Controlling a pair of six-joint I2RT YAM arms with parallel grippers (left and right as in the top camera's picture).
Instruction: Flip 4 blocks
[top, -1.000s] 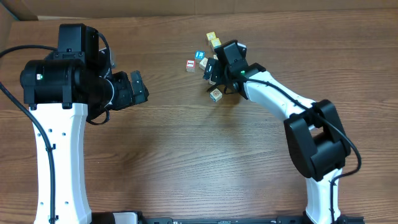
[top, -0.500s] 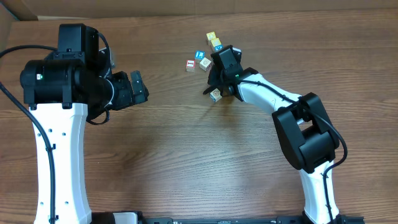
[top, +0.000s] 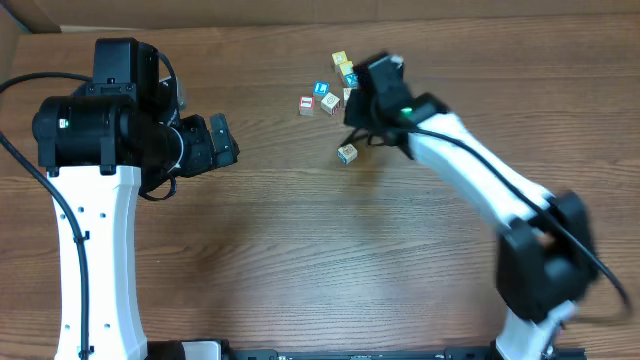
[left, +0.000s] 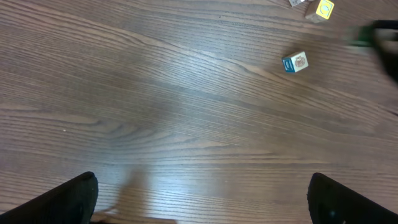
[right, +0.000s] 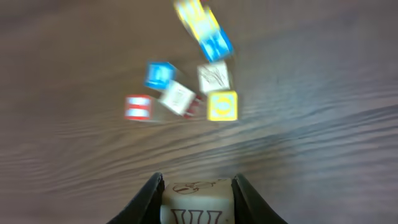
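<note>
Right tool (right: 198, 185) pinching one cream alphabet cube (right: 198, 204) by opposite side faces, likely so it can be lifted and turned over. Seven loose cubes (right: 178, 98) cluster toward 12 o'clock on the tabletop (right: 311, 155), with one lone cube (top: 347, 153) apart at their 6 o'clock. Left tool (top: 226, 142) spread wide, empty, at 9 o'clock, presumably to stay clear.

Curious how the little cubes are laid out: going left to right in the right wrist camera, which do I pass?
Red-striped block → blue block → white block with a reddish side → yellow-framed block.

Lone block (top: 347, 153) before block cluster (top: 330, 100), both on table (top: 300, 250).
</note>
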